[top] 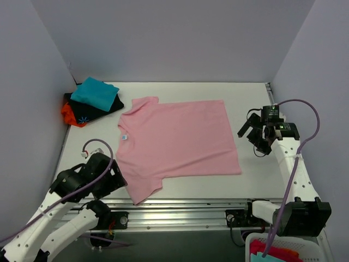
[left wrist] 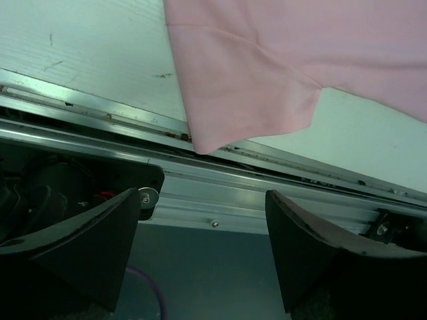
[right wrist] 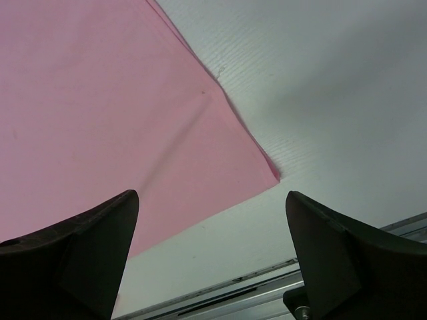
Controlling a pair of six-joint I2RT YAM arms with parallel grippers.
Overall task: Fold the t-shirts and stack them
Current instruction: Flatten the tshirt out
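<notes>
A light-pink t-shirt (top: 177,142) lies spread flat on the white table (top: 251,103), neck to the left, hem to the right. Its near sleeve (left wrist: 257,100) hangs over the table's front rail in the left wrist view. Its hem corner (right wrist: 267,175) shows in the right wrist view. A folded stack sits at the back left: teal t-shirt (top: 95,93) on top, black starburst t-shirt (top: 90,112) under it, orange-red t-shirt (top: 68,114) at the bottom. My left gripper (top: 106,177) is open and empty near the front-left sleeve. My right gripper (top: 256,136) is open and empty right of the hem.
An aluminium rail (top: 180,210) runs along the table's front edge. A white basket (top: 283,251) with more coloured cloth stands at the bottom right. Grey walls close in the left, back and right sides.
</notes>
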